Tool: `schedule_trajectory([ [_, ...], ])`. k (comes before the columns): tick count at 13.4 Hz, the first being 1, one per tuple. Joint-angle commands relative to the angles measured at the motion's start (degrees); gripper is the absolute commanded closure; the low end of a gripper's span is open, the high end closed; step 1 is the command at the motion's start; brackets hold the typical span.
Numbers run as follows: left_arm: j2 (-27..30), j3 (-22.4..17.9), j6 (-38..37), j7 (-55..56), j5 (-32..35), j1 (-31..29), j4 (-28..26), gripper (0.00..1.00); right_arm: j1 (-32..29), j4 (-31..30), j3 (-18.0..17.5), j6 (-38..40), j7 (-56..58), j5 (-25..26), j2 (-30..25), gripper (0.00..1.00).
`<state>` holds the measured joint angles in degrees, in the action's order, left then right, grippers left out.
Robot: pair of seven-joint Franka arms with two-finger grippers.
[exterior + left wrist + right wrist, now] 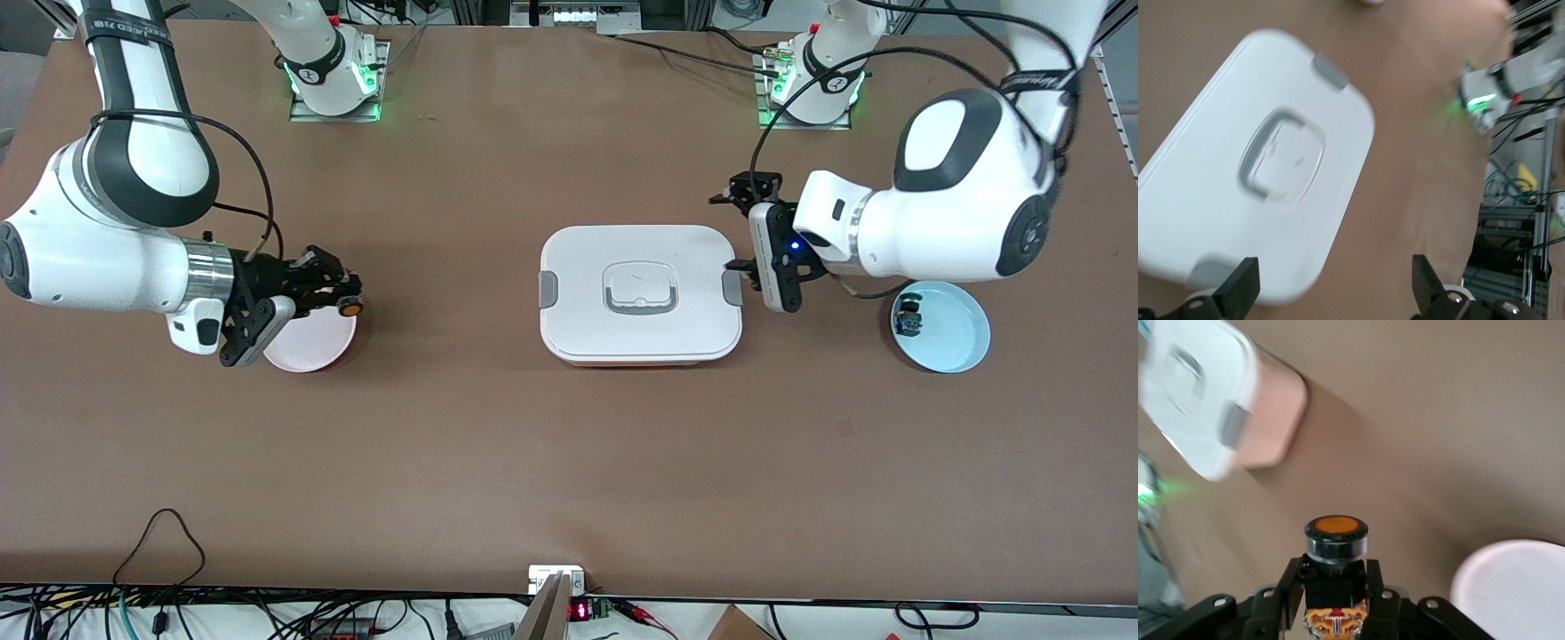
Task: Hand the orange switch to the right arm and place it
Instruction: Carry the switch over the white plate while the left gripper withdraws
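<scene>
The orange switch (351, 308), with its black body, round orange cap and tan-gold end, is held in my right gripper (332, 294), which is shut on its body. The gripper is over the rim of a pink plate (311, 345) at the right arm's end of the table. In the right wrist view the switch (1336, 545) stands between the fingers (1290, 592), cap pointing away, with the pink plate (1511, 587) beside it. My left gripper (734, 233) is open and empty by the end of the white lidded box (640, 293); its fingertips (1239, 288) stand wide apart.
The white box with grey latches sits mid-table and also shows in the left wrist view (1251, 173) and the right wrist view (1198, 407). A light blue plate (956, 338) holding a green-capped switch (909, 318) lies at the left arm's end.
</scene>
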<state>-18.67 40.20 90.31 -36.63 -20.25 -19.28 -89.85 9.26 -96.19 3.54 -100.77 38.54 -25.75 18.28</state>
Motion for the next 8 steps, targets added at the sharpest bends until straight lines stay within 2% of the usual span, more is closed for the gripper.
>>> schedule_trajectory([
  [1,0.5,0.4,-9.5,14.7,12.8,0.7,5.4,0.00,0.1,-0.8,-0.5,-3.2,6.5,14.0,-0.9,1.00],
  [2,0.6,0.5,-12.3,18.7,17.5,0.9,6.6,0.00,0.6,-1.3,-0.6,-5.2,9.9,18.5,-0.7,1.00],
  [3,0.5,0.4,-15.4,23.0,21.4,1.2,8.0,0.00,0.6,-1.9,-0.6,-7.3,13.4,20.9,-0.4,1.00],
  [6,0.0,0.3,-19.5,28.1,36.5,3.1,10.8,0.00,0.6,-5.7,-0.6,-14.6,24.2,24.9,-0.3,1.00],
  [8,-0.1,-0.3,-20.9,28.6,46.2,5.6,13.5,0.00,0.5,-8.3,-0.6,-18.4,33.0,25.2,-0.3,1.00],
])
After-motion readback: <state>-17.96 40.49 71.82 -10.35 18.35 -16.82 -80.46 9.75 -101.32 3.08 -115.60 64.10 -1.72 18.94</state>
